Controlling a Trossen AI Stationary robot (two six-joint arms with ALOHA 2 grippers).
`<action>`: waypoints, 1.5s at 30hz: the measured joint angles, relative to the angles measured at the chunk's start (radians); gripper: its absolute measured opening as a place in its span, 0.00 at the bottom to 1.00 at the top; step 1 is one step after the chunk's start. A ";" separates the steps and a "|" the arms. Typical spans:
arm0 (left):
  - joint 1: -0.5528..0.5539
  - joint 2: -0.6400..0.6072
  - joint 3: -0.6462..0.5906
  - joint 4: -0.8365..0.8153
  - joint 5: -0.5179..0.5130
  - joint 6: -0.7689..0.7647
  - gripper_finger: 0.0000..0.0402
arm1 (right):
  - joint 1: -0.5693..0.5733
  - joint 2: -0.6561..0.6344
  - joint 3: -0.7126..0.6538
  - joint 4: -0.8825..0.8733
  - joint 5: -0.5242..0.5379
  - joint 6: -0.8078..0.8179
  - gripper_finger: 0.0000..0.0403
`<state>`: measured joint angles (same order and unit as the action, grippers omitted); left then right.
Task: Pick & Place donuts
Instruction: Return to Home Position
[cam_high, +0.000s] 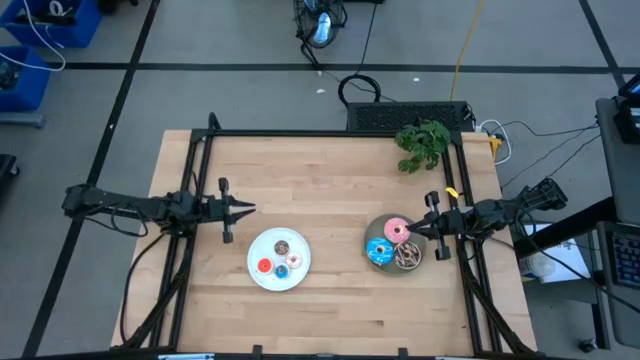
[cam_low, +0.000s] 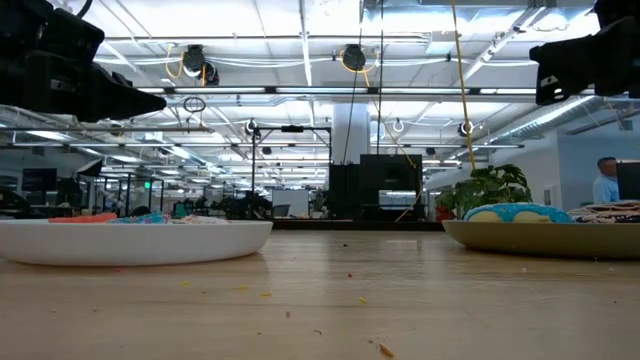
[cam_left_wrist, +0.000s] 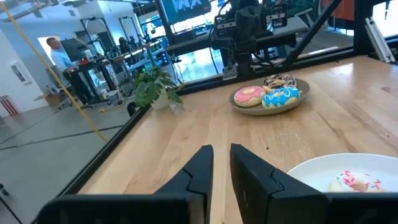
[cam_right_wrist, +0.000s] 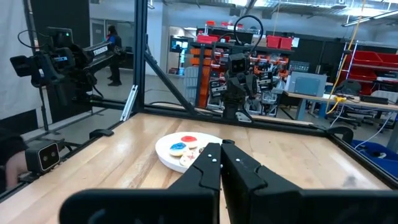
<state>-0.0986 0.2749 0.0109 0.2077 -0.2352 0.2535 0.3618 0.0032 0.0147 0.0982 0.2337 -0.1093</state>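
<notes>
A white plate (cam_high: 256, 251) holds the four tiny donuts: brown (cam_high: 282, 247), red (cam_high: 264, 266), white (cam_high: 294, 261) and blue (cam_high: 281, 271). A grey plate (cam_high: 374, 229) carries the pink donut (cam_high: 397, 231), the blue sprinkled donut (cam_high: 380, 252) and the speckled brown donut (cam_high: 408, 257). My left gripper (cam_high: 248, 209) hovers left of and beyond the white plate, its fingers a narrow gap apart (cam_left_wrist: 221, 155). My right gripper (cam_high: 414, 233) is shut (cam_right_wrist: 221, 149) and hangs raised over the grey plate's right part, beside the pink donut. Both arms show high above the table in the low view.
A small green plant (cam_high: 422, 143) stands at the far right corner of the table. Black frame rails (cam_high: 330, 133) run along the table's far, left and right edges. Bare wood lies between the two plates and along the near side. A person (cam_left_wrist: 59, 53) stands in the room beyond.
</notes>
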 joint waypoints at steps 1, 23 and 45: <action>0.000 0.000 0.000 0.000 0.000 0.000 0.15 | 0.000 0.000 0.000 0.000 0.000 0.000 0.00; 0.000 0.000 0.000 -0.001 0.000 0.000 0.12 | 0.000 0.000 0.000 0.002 0.000 0.000 0.00; 0.000 0.000 0.000 -0.001 0.000 0.000 0.09 | 0.000 0.000 0.000 0.002 0.000 0.000 0.00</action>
<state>-0.0987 0.2749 0.0109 0.2070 -0.2348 0.2539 0.3618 0.0032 0.0143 0.1001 0.2333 -0.1092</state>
